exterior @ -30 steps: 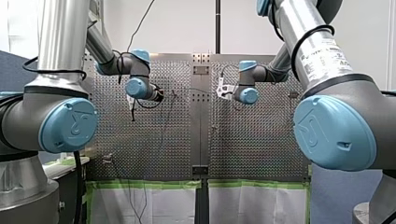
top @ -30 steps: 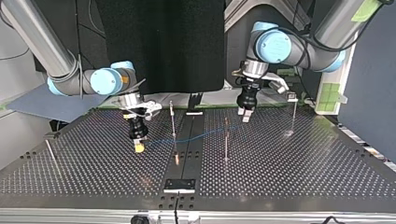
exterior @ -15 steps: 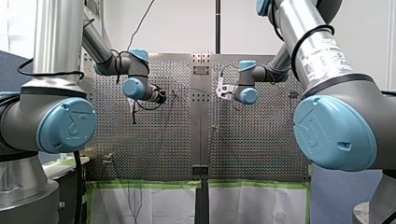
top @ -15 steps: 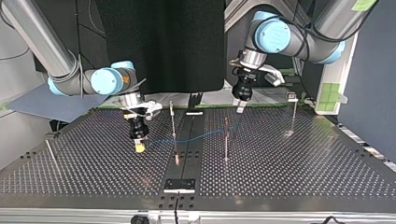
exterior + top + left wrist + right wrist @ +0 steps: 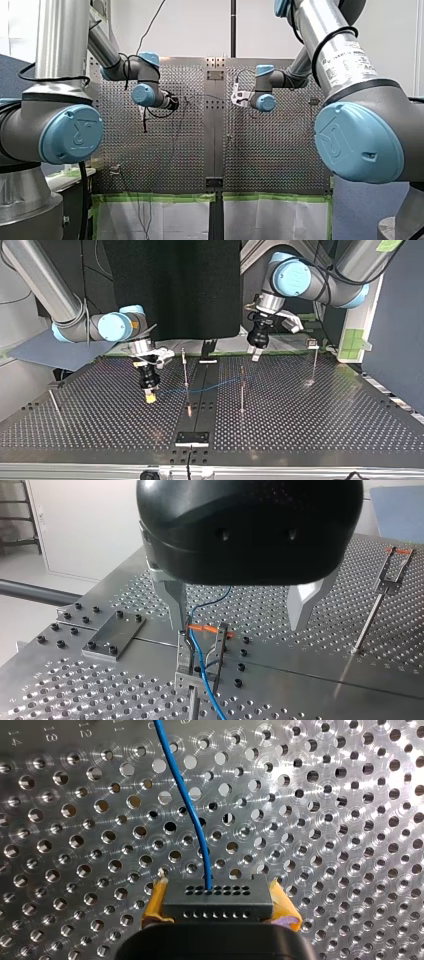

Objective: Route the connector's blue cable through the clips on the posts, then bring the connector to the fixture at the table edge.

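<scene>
A wide perforated metal surface (image 5: 310, 420) takes up most of the room, split down the middle by a dark flat strip (image 5: 201, 385). In the top view a heavy black drape (image 5: 170, 290) hangs behind it. In the front view green tape (image 5: 160, 197) edges the surface's near side and a white wall (image 5: 200, 25) stands beyond.

Thin metal posts rise from the holes. In the top view one (image 5: 185, 370) stands just left of the strip, a second (image 5: 242, 392) just right of it, and a third (image 5: 314, 362) is further right. Another stands near the left edge. A small black plate fixture (image 5: 192, 438) sits at the edge nearest that camera.

The robot's right arm (image 5: 75, 322) comes in from the top view's left, with its wrist pointing straight down, low over the surface. Its jaws are clenched on a dark grey rectangular connector (image 5: 218, 901), with yellow pads (image 5: 156, 902) pressed against both ends. The connector is well apart from the fixture. A thin blue cable (image 5: 210, 385) leaves the connector and runs across the strip towards the second post, where it passes between the prongs of a metal clip (image 5: 200, 652).

The left arm (image 5: 320, 287) comes in from the top view's right, wrist down, raised above that post. Its jaws are released and spread wide, holding nothing, and the metal fingers (image 5: 173, 602) hang just over the clip.
</scene>
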